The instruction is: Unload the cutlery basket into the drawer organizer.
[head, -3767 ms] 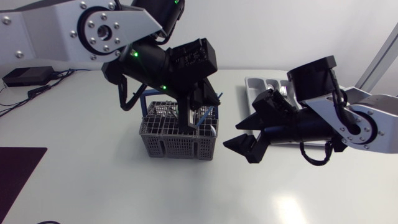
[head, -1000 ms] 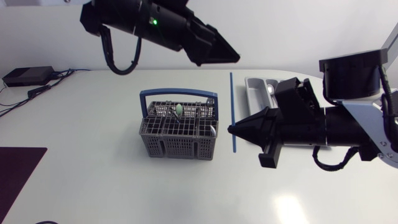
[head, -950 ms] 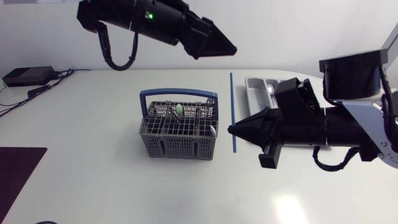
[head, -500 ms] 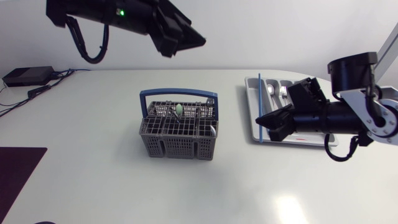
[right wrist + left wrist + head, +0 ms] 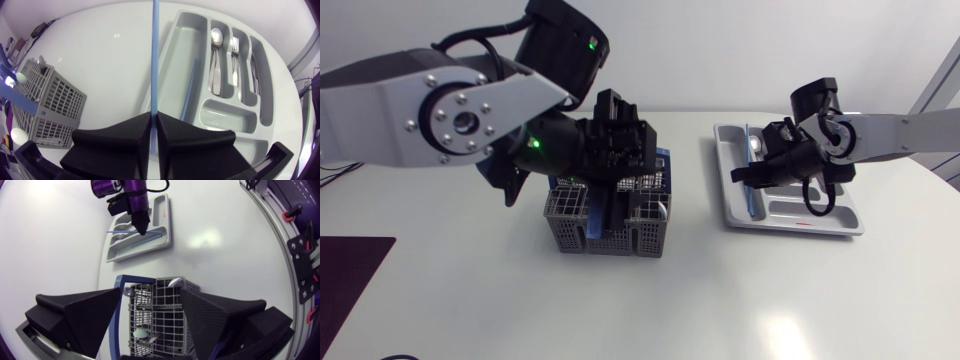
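The grey cutlery basket (image 5: 620,240) with a blue handle stands mid-table. My left gripper (image 5: 610,205) is held above it, open, its fingers wide on either side of the basket's grid (image 5: 167,300). A spoon (image 5: 175,282) and a green-white piece (image 5: 140,331) lie in the basket. My right gripper (image 5: 752,178) hovers over the grey drawer organizer (image 5: 840,225), shut on a thin blue straw (image 5: 155,60) that lies about level between its fingers. A second blue straw (image 5: 189,90) lies in the organizer's long compartment (image 5: 180,40).
Spoons (image 5: 216,55) and forks (image 5: 235,55) lie in the organizer's middle compartments; its small compartment (image 5: 222,112) holds nothing. A dark mat (image 5: 350,270) lies at the table's front left corner. Bare white table stretches between basket and organizer.
My left arm has come down from high above the table to just above the basket, its gripper opening wide. My right arm has carried the blue straw rightward over the organizer.
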Robot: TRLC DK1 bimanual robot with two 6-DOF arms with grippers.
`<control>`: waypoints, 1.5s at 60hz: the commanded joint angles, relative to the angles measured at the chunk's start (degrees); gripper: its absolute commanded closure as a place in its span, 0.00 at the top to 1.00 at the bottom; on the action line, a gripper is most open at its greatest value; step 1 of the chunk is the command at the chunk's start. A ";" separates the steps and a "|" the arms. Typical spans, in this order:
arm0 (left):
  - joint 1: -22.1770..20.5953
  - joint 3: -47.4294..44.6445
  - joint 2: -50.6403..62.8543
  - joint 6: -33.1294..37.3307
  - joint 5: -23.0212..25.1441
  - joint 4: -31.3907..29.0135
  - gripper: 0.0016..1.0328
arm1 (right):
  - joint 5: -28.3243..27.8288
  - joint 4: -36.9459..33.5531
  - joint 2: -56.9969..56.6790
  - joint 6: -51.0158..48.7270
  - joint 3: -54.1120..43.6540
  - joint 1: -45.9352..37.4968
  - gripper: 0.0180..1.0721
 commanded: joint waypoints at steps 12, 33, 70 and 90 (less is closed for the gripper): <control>-3.25 -5.71 1.09 10.73 -4.87 6.54 0.94 | 3.95 -4.11 10.79 4.64 10.36 0.19 0.06; -6.32 -4.04 4.26 16.79 -6.27 4.43 0.92 | 5.09 -7.80 18.00 6.48 16.25 -1.04 0.15; -6.59 -0.35 10.15 25.49 -9.26 5.04 0.65 | 3.42 -4.02 1.91 3.49 0.95 -2.35 0.91; -6.15 -2.11 11.55 31.21 -13.74 8.03 0.45 | 1.14 -2.62 -6.08 2.44 -6.43 -2.18 0.91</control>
